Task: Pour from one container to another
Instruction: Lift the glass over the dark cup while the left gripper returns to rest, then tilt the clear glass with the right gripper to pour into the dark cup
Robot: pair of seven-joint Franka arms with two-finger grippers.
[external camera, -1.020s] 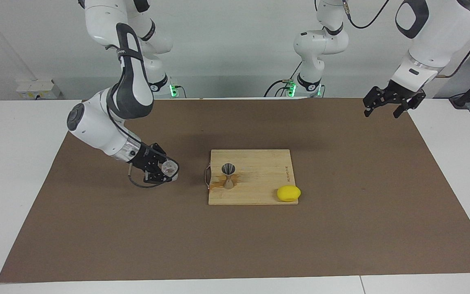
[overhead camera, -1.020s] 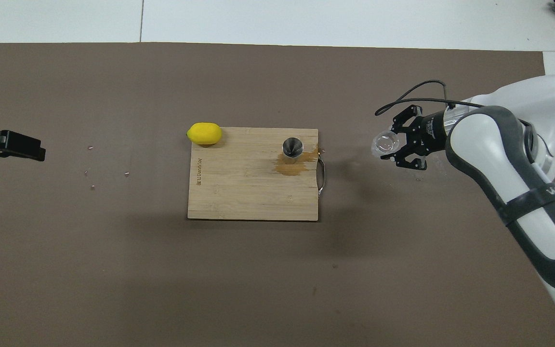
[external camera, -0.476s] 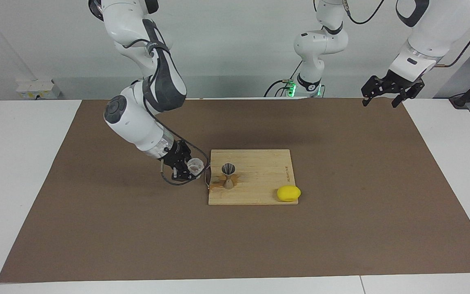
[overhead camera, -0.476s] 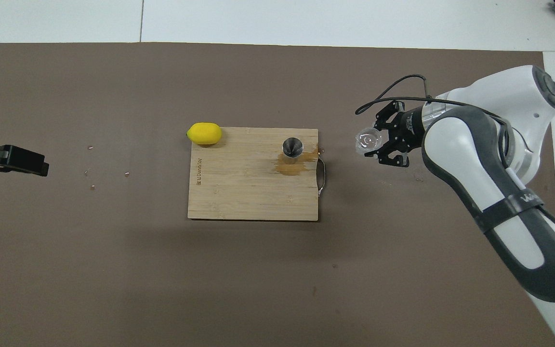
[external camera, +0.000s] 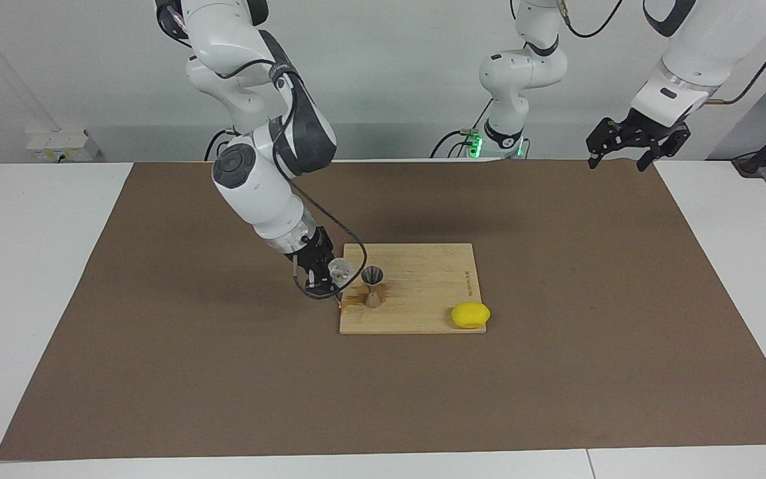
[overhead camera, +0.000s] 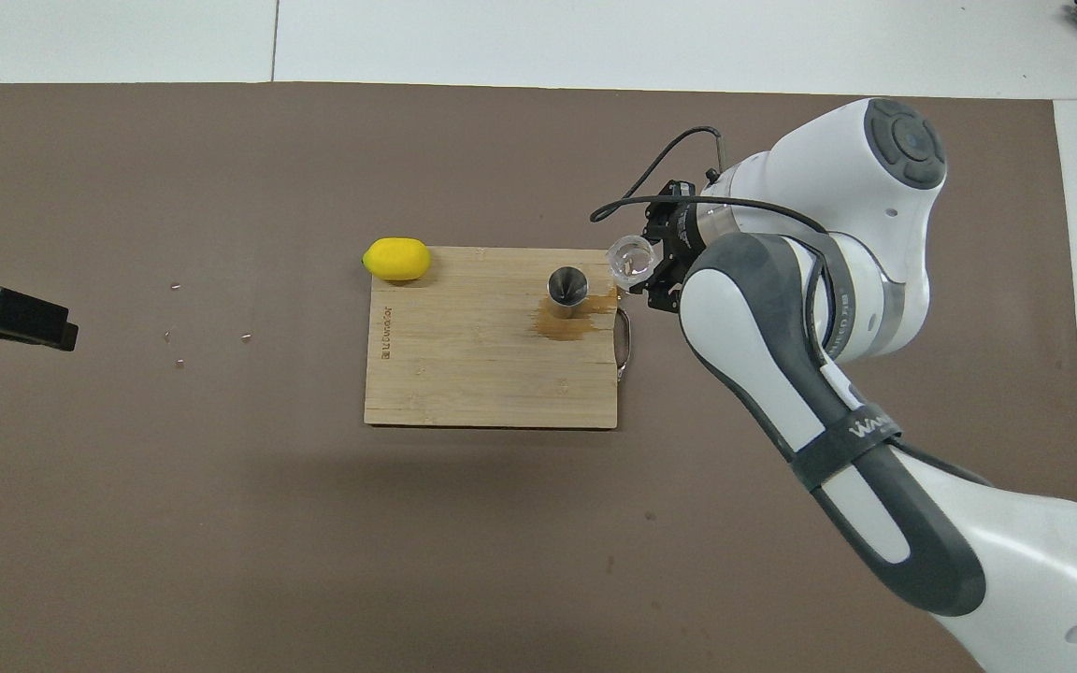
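Note:
My right gripper point(external camera: 331, 274) point(overhead camera: 648, 269) is shut on the small clear glass tumbler point(external camera: 340, 268) point(overhead camera: 632, 259) and holds it tilted in the air. The tumbler hangs over the cutting board's handle edge, just beside the metal jigger point(external camera: 373, 284) point(overhead camera: 567, 285). The hourglass-shaped jigger stands upright on the wooden board point(external camera: 423, 316) point(overhead camera: 464, 374), apart from the glass. My left gripper point(external camera: 616, 161) point(overhead camera: 34, 322) waits open and empty, raised over the mat at the left arm's end of the table.
A yellow lemon point(external camera: 470, 315) point(overhead camera: 396, 259) lies at the board's corner farthest from the robots. A brown wet stain point(overhead camera: 565, 323) marks the board beside the jigger. A brown mat point(external camera: 589, 332) covers the table. Small specks point(overhead camera: 179, 341) dot the mat.
My right arm has carried the tumbler from over the bare mat toward the board, up to the jigger. The left gripper has drawn back slightly.

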